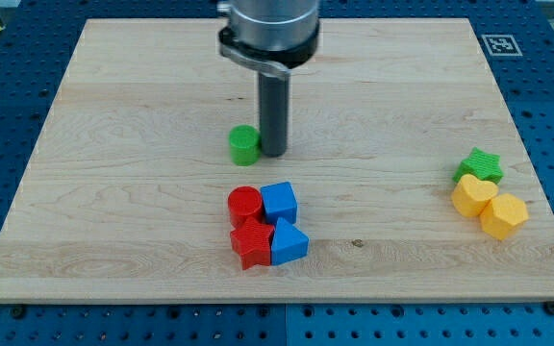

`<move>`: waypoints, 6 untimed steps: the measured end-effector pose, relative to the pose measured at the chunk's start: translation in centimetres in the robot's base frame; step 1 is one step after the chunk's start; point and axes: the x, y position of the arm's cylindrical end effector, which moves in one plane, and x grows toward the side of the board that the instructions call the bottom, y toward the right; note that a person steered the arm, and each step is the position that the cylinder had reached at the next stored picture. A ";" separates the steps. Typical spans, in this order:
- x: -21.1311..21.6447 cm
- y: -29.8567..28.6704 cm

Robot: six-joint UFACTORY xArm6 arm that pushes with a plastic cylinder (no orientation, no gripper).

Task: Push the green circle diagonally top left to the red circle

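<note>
Contact phase, by my reading: my tip [273, 153] sits just to the view's right of the green circle [243, 144], touching it or nearly so; I cannot tell which. No fingers on this rig, only the bare rod, so there is no open or closed state to log.

Green circle lies near mid-worktop [113, 115], above the red circle [244, 204] in the view and apart from it, with bare wood between them. It is almost straight above the red circle, perhaps a shade to the left.

Judgement: the goal spot, diagonally top left of the red circle, is close. From the right flank a push would send the green circle toward the view's left. It may then need a nudge downward too, which would mean bringing my tip round to its top side.

Around the red circle: blue cube [279, 201] touching its right side, red star-like block [252, 240] below it, blue triangle [289, 242] beside that. This cluster is tight; an overshoot downward could knock it.

Far right, well apart: green star [479, 165], yellow heart [473, 196], yellow hexagon [504, 214]. Not in the way.
</note>
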 end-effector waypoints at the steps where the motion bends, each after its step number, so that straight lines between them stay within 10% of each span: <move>1: 0.0 -1.4; 6: -0.3 -3.4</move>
